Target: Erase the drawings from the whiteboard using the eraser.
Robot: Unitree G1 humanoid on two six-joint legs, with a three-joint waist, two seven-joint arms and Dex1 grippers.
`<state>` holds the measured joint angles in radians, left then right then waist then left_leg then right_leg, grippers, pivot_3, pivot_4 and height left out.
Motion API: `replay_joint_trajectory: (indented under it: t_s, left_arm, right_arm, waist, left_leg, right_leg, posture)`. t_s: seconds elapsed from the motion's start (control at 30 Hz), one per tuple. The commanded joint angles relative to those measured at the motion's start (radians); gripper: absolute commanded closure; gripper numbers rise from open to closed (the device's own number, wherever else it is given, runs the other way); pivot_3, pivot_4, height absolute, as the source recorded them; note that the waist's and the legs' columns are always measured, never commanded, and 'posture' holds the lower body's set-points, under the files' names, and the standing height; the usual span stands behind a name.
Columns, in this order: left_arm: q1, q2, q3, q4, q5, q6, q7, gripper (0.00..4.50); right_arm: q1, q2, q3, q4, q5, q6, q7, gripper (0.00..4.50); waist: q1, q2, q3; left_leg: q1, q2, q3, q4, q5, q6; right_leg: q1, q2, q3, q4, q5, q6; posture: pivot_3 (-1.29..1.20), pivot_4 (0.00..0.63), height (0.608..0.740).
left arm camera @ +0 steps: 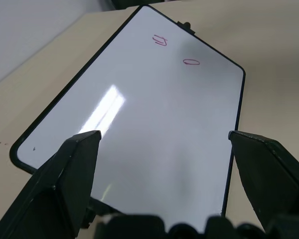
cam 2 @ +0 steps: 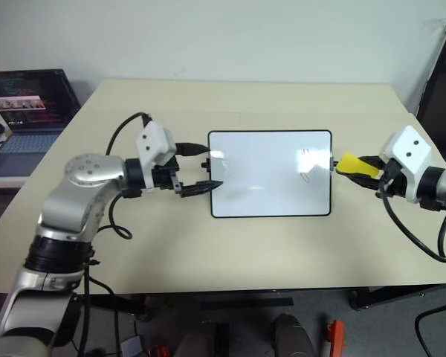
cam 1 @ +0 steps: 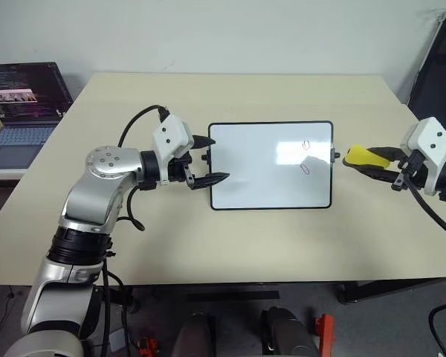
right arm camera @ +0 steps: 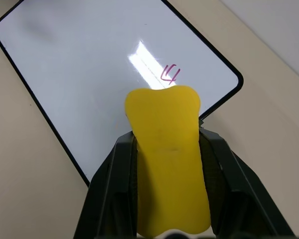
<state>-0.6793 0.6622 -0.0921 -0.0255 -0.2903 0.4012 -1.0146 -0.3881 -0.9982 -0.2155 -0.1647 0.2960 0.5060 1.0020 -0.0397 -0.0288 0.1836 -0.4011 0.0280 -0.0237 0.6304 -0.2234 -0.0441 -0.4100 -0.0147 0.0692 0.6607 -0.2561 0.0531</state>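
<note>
On the table [cam 1: 230, 245], the right gripper [cam 1: 357, 163] clamps the eraser [cam 1: 366, 157] beside the whiteboard [cam 1: 260, 178], hiding one of the drawings [right arm camera: 170, 74] in its wrist view, while the left gripper [cam 1: 217, 158] stands spread at the opposite edge.

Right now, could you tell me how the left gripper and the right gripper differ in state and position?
The left gripper is open and holds nothing; the right gripper is shut on the yellow eraser. The left gripper is at the whiteboard's left edge, its fingers over the frame; the right gripper is beyond the right edge, nearer the red drawings. Both point inward at the board.
</note>
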Motion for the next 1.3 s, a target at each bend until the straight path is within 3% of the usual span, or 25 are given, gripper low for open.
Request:
replay_joint_trajectory:
  t_s: [0.03, 0.3, 1.3]
  left_arm:
    - [-0.019, 0.001, 0.011, -0.011, 0.002, -0.020, -0.005, 0.00]
    - [-0.022, -0.010, 0.001, 0.006, 0.010, -0.027, -0.009, 0.00]
    - [-0.049, -0.043, -0.009, 0.053, 0.044, -0.049, 0.004, 0.00]
  right_arm:
    - [0.061, -0.052, -0.061, 0.001, -0.004, -0.030, 0.022, 3.18]
    - [0.143, -0.091, -0.095, 0.014, -0.001, -0.048, 0.028, 3.18]
    - [0.041, -0.075, -0.049, 0.067, 0.001, -0.065, -0.013, 3.18]
  waist:
    - [0.003, 0.000, 0.000]
    - [0.004, 0.000, 0.000]
    - [0.006, 0.000, 0.000]
  left_leg:
    - [0.000, 0.000, 0.000, 0.000, 0.000, 0.000]
    - [0.001, 0.000, 0.000, 0.000, 0.000, 0.000]
    - [0.001, 0.000, 0.000, 0.001, 0.000, 0.000]
  right_leg:
    - [0.000, 0.000, 0.000, 0.000, 0.000, 0.000]
    - [0.000, 0.000, 0.000, 0.001, 0.000, 0.001]
    - [0.001, 0.000, 0.000, 0.001, 0.000, 0.000]
  posture:
    - [0.00, 0.150, 0.740]
    - [0.00, 0.150, 0.740]
    - [0.00, 0.150, 0.740]
